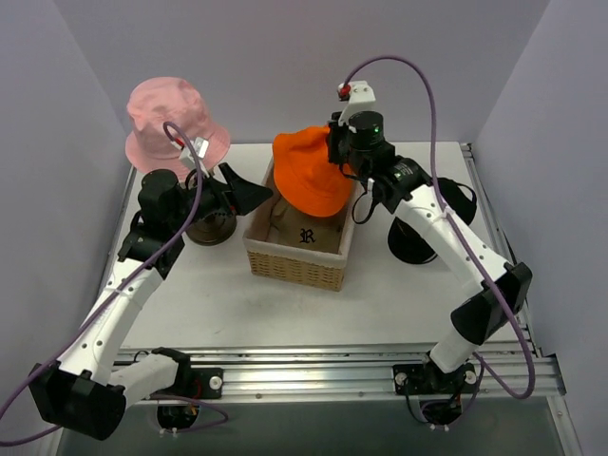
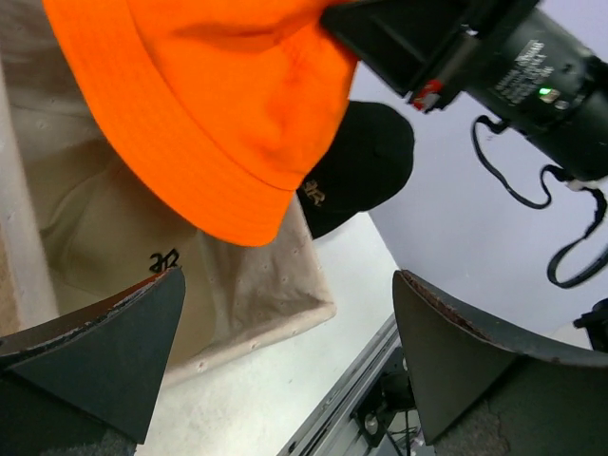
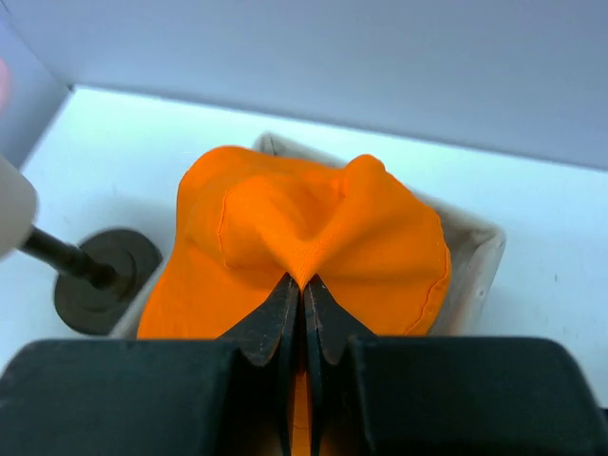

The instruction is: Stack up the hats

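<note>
My right gripper is shut on a pinched fold in the crown of the bright orange bucket hat, holding it above the woven basket. A tan cap with a dark "R" lies inside the basket, under the orange hat. The pale pink bucket hat sits high at the back left on a stand. The black cap lies right of the basket, partly hidden behind my right arm. My left gripper is open just left of the basket, with nothing between its fingers.
The stand's dark round base sits left of the basket, close to my left wrist. Grey walls close in the table on the left, back and right. A metal rail runs along the near edge.
</note>
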You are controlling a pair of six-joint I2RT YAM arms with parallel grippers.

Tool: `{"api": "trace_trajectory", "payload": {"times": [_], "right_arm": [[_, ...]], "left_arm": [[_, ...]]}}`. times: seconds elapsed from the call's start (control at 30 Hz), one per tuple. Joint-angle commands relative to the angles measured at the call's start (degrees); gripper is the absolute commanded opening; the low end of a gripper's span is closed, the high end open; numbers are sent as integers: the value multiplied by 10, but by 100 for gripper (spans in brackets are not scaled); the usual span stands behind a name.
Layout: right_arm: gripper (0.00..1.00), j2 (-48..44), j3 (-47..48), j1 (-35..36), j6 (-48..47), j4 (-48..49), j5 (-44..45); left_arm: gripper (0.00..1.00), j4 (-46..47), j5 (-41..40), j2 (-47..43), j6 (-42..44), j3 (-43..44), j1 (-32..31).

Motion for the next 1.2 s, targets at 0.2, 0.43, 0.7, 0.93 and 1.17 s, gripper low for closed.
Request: {"api": "trace_trajectory", "payload": {"times": [0.2,0.43,0.7,0.93,1.17], "right_arm": [[0,-62,108,-11,18,33,-16],[0,-83,137,-10,32,38,-42],[0,-116,133,-13,49,56,-49],[0,-131,141,-14,63,57,-67],[0,-139,137,-13,73,57,-77]], "left_arm": [[96,97,12,69,-52,123,-5],[95,120,16,107,-58,176,-5],[94,244,26,139,-110,157,-5],[94,330,37,172,-173,155,-10],[94,385,45,214,-218,165,-18]]}}
